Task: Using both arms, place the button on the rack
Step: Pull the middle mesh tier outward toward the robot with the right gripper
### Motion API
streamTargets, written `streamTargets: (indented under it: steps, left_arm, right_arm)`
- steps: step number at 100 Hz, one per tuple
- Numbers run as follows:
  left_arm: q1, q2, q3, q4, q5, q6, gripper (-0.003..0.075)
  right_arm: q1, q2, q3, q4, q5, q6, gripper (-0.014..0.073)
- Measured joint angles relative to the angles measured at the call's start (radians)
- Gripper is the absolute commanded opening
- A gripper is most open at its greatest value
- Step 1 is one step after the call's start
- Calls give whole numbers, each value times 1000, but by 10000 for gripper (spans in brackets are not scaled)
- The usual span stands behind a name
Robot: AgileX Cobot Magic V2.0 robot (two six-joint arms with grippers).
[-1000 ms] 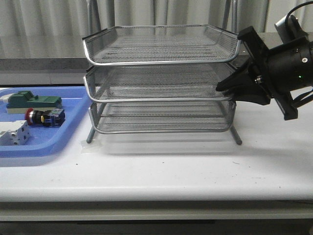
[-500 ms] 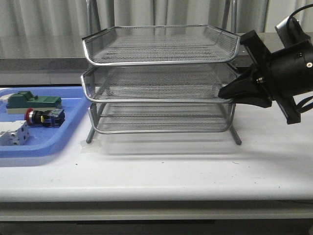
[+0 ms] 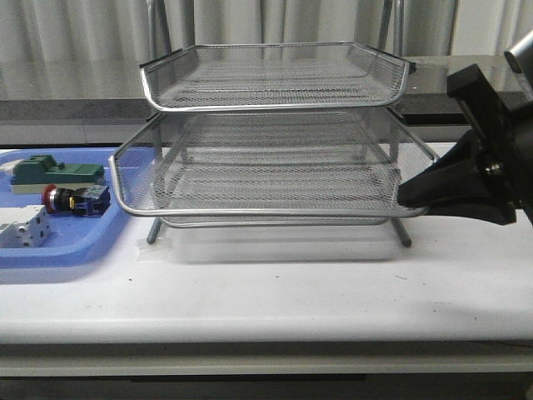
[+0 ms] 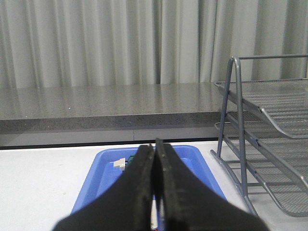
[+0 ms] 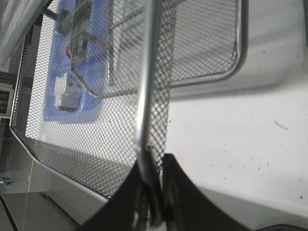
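Observation:
The button [image 3: 73, 199], with its red cap and blue-black body, lies in the blue tray [image 3: 117, 225] at the left. The silver mesh rack [image 3: 275, 105] stands mid-table, its middle tray [image 3: 266, 212] pulled well forward of the other two. My right gripper [image 3: 406, 201] is shut on that tray's right front corner. In the right wrist view its fingertips [image 5: 154, 166] pinch the wire rim [image 5: 146, 86]. My left gripper [image 4: 155, 147] is shut and holds nothing, hovering in front of the blue tray [image 4: 195, 155] beside the rack [image 4: 269, 120]. It is out of the front view.
A green block [image 3: 58, 171] and a white terminal block [image 3: 21, 227] share the blue tray with the button. The rack's wire legs [image 3: 404, 233] rest on the white table. A dark ledge and curtains run behind.
The middle tray has slid out toward the front, drawn by my right gripper, which moved forward while holding the rim. The button has not moved.

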Motion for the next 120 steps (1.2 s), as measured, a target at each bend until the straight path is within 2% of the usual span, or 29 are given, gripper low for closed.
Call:
streamTargets:
  steps: [55, 65, 79, 91, 120]
  left_arm:
    - [0, 0, 0, 0, 0, 0, -20]
    - [0, 0, 0, 0, 0, 0, -20]
    - [0, 0, 0, 0, 0, 0, -20]
    - [0, 0, 0, 0, 0, 0, -20]
    - [0, 0, 0, 0, 0, 0, -20]
  right_arm:
    - [0, -57, 62, -19, -10, -16, -57]
    - [0, -57, 62, -19, -6, -22, 24]
    - [0, -57, 64, -29, 14, -40, 268]
    - [0, -57, 66, -33, 49, -47, 412]
    - [0, -95, 66, -169, 101, -36, 424]
